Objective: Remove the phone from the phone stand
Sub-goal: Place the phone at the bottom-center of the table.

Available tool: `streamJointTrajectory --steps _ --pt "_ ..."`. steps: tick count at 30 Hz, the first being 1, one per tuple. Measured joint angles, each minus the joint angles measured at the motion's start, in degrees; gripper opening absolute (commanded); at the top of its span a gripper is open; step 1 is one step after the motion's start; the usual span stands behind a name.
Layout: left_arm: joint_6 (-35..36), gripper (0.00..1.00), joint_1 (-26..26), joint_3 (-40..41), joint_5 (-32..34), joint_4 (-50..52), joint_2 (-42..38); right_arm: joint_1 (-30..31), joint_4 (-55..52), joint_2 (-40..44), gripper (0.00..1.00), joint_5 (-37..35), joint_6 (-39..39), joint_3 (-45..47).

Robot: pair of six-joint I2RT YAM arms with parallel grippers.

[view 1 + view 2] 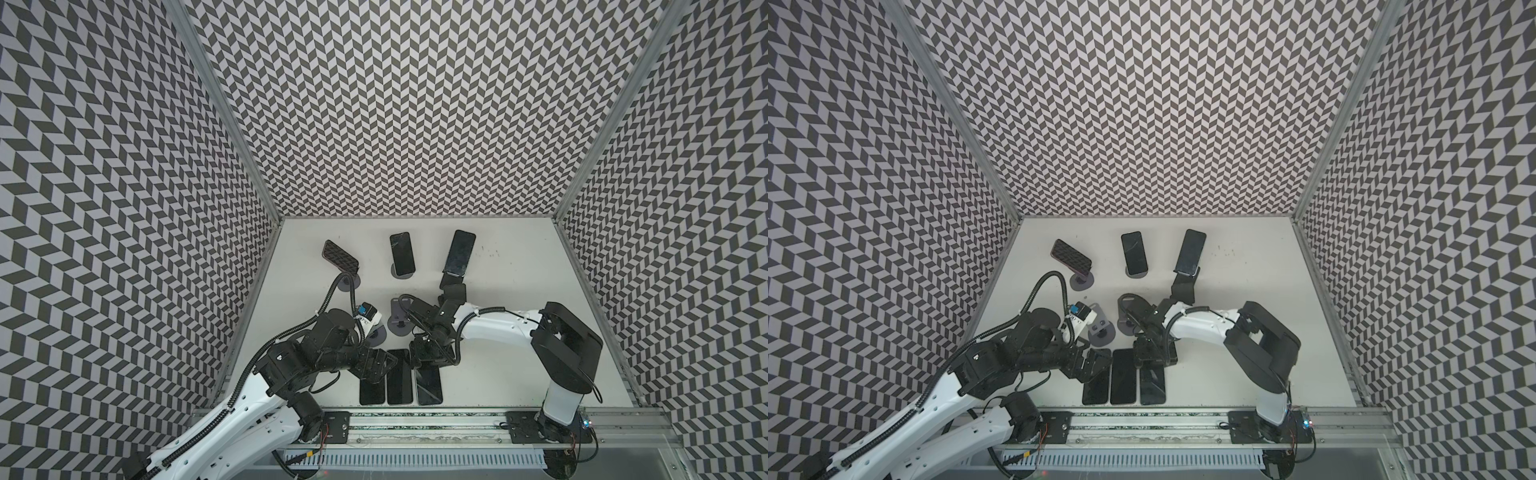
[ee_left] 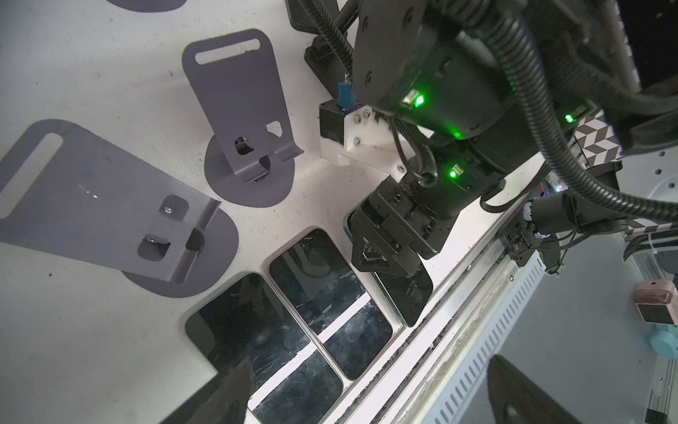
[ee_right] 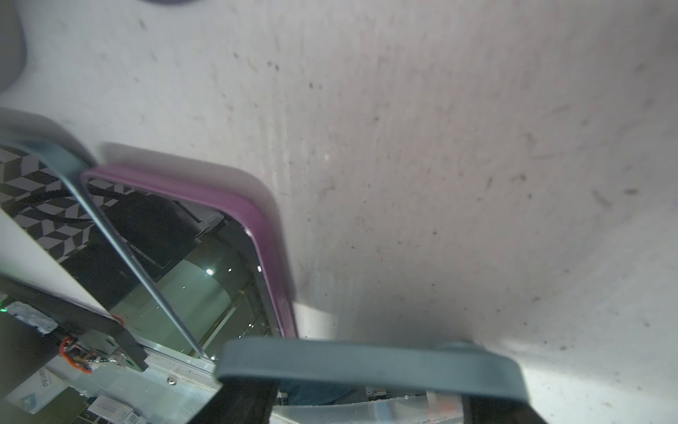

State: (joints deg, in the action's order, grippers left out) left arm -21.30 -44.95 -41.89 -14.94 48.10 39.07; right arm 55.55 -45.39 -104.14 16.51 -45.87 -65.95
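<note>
**Phone** [image 1: 430, 386] (grey-blue case, screen up) lies at the right end of a row of three near the front rail [image 1: 436, 432]. Its long axis runs from the rail toward the back wall, parallel to the purple-edged middle phone [image 1: 398, 380] just beside it. The right claw [image 2: 383, 262] stands over the phone's far end, its fingers closed across the width of the case. The phone's near end points at the rail. Whether the gripped end rests on the table [image 1: 519, 332] or is raised off it cannot be told. The left claw [image 1: 376, 365] hangs spread wide, holding nothing, above the far end of the left phone [image 1: 371, 392]. An empty stand [image 2: 242, 121] and a second empty stand [image 2: 91, 198] sit just behind the row, apart from the gripped phone. Three more phones [image 1: 402, 253] lean on stands of their own toward the back of the table.
</note>
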Motion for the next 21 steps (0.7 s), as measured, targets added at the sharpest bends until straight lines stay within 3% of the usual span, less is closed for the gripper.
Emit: streamJointTrajectory --steps 21 --pt "0.0 1.0 1.27 0.0 0.02 0.0 -1.03 -0.57 1.29 0.33 0.65 1.16 -0.7 0.61"
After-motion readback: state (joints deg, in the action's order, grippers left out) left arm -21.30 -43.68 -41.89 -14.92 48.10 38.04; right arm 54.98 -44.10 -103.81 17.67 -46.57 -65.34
